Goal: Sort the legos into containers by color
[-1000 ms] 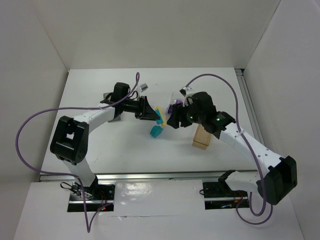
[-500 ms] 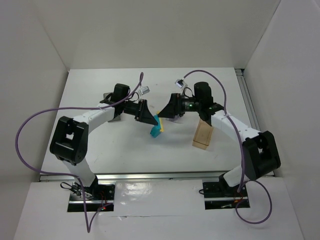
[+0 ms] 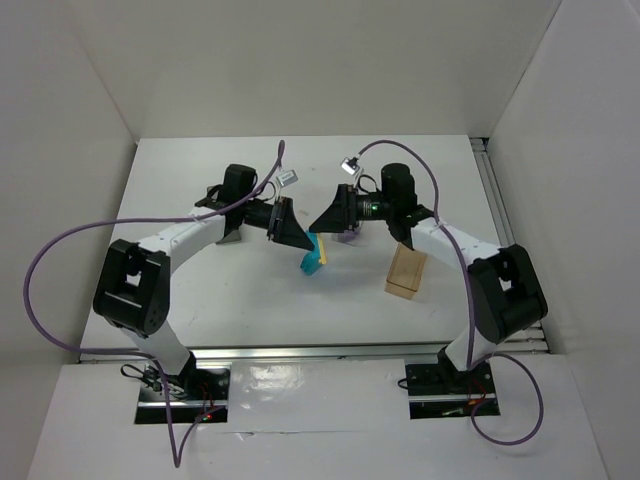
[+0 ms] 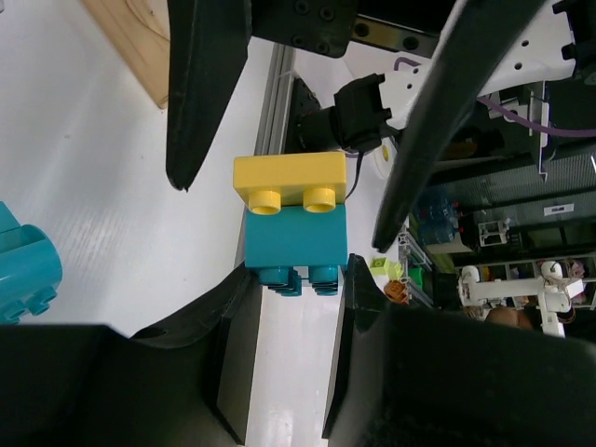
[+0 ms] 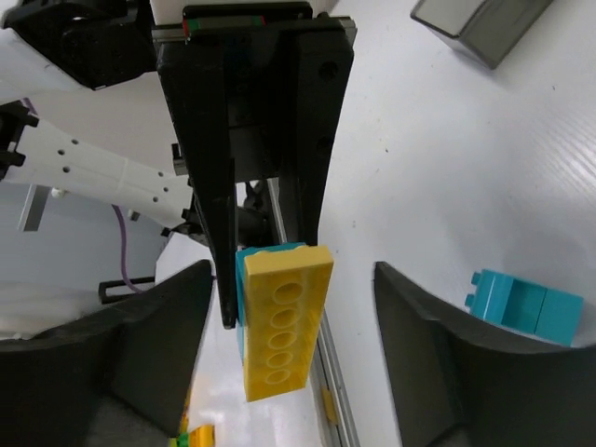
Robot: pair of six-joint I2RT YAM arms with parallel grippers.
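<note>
My left gripper [image 4: 296,279] is shut on a teal lego [image 4: 294,237] with a flat yellow lego [image 4: 290,180] stuck on its far end, held well above the table. In the top view the pair [image 3: 317,246] hangs mid-table between both arms. My right gripper [image 5: 291,272] faces it with its jaws open. Its fingers [image 4: 200,93] straddle the yellow lego [image 5: 284,321] with a gap on each side. A second teal lego [image 3: 311,264] lies on the table below. The amber container [image 3: 406,272] stands to the right.
The dark grey container [image 3: 228,230] sits behind my left arm, also seen at the top right of the right wrist view [image 5: 484,23]. The clear container [image 3: 350,236], with something purple in it, is mostly hidden under my right arm. White walls enclose the table.
My right arm swung left from above the clear container and turned to face the left gripper. Its jaws now stand open around the yellow lego. The left gripper has barely moved.
</note>
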